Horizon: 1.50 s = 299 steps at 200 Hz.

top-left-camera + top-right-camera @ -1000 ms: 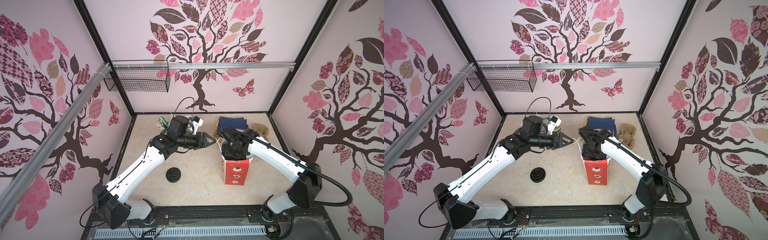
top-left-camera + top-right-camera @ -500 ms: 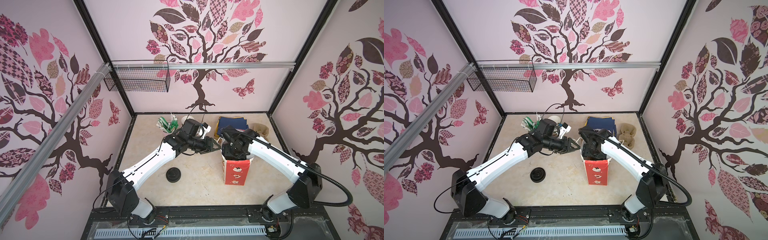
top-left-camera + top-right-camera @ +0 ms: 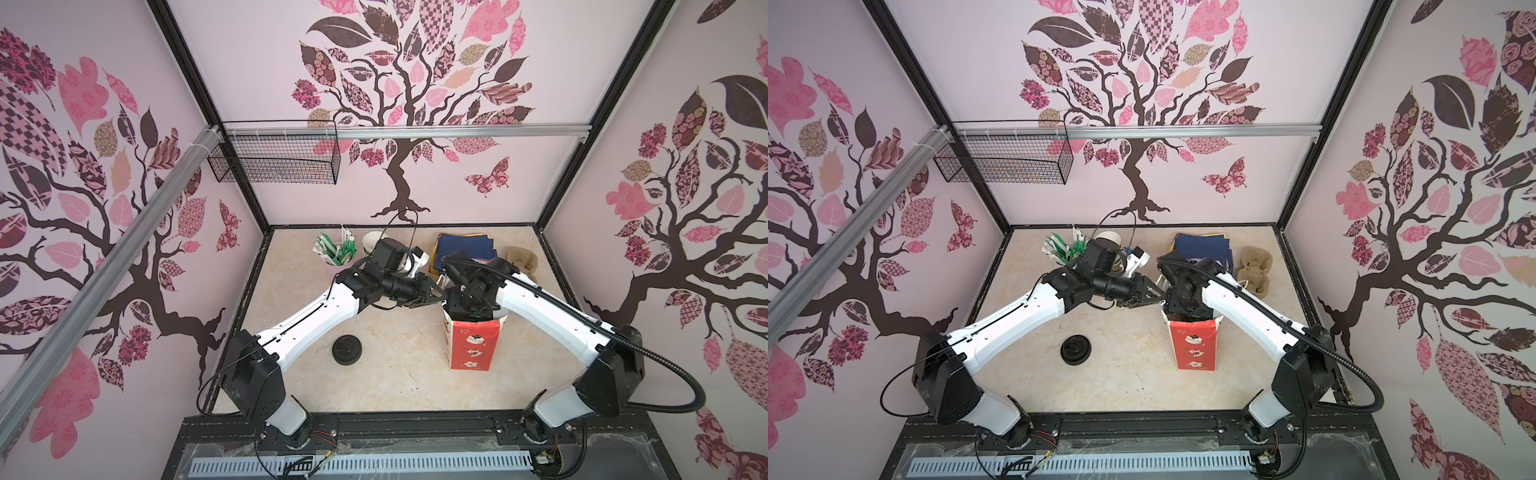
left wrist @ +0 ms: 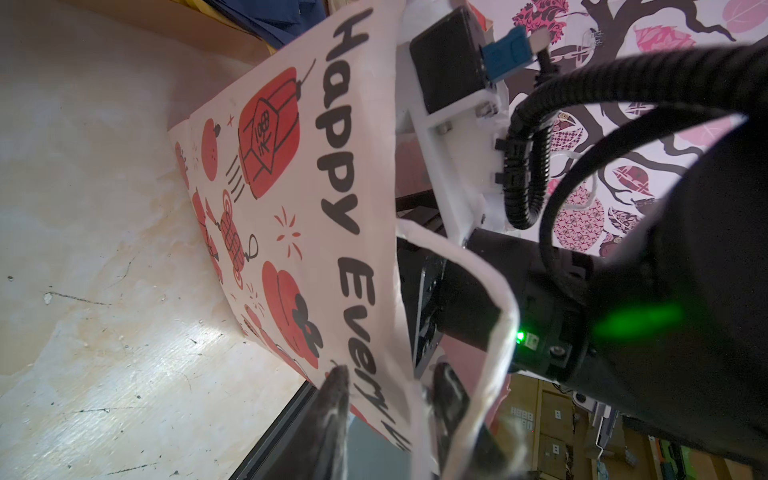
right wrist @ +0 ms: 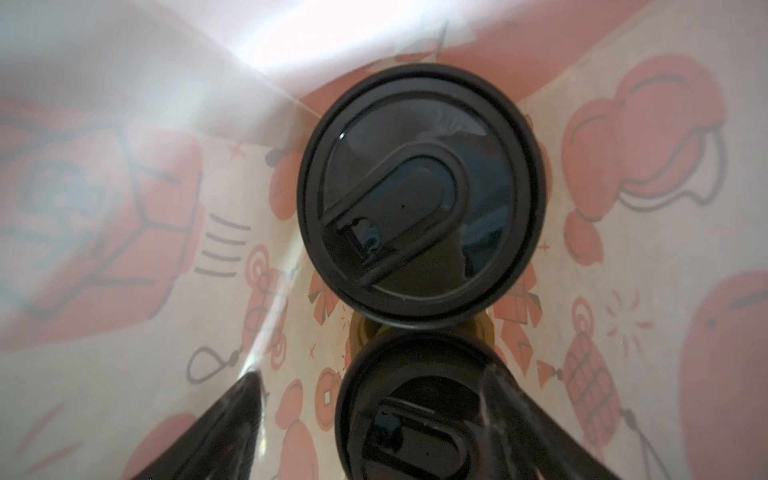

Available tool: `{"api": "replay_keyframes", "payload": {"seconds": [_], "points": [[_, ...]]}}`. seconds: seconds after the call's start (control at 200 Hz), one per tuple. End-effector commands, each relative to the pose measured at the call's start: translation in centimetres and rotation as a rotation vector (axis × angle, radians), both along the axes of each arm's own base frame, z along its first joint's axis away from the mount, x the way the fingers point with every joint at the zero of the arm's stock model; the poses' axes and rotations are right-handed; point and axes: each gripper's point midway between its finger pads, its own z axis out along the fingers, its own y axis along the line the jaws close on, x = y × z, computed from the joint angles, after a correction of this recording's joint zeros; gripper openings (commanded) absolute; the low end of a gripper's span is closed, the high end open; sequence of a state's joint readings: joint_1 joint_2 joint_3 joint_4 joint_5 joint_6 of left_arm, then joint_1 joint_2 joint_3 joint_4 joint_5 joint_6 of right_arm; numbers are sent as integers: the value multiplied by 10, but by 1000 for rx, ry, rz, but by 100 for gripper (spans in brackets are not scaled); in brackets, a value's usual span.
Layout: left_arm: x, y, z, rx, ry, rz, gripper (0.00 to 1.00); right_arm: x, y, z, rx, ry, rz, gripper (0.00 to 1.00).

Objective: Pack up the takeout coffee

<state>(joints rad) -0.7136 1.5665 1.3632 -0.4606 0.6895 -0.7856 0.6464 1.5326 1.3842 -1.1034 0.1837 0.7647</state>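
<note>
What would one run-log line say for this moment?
left gripper: jaws astride paper bag rim | right gripper: open inside bag, over one lidded cup | second lidded cup: beside it in bag

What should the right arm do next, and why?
Probably lift the right pincer straight up out of the paper bag: its jaws stand open astride the near lidded cup, the far lidded cup sits beside it, and the left pincer straddles the bag's rim.
</note>
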Motion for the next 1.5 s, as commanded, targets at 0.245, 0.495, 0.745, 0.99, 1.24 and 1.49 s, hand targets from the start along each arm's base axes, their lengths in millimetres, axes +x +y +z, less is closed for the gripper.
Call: {"api": "replay_keyframes", "payload": {"seconds": [0.245,0.495,0.745,0.99,1.24,1.49], "points": [[3,-5,16,18,-60,-15,0,-6,-17,22,-14,-37,-130,86],[-2,-3,19,131,-134,-11,0,-5,-17,24,-23,-33,-128,86],[1,13,9,345,-213,11,0,-7,-14,26,-16,-17,-110,87],[2,16,10,440,-281,5,0,-13,-9,25,10,13,-66,87],[2,11,31,355,-311,35,0,-21,-15,9,-32,57,-46,89],[-1,10,47,281,-331,61,0,-22,-12,4,-34,73,-19,89]]}}
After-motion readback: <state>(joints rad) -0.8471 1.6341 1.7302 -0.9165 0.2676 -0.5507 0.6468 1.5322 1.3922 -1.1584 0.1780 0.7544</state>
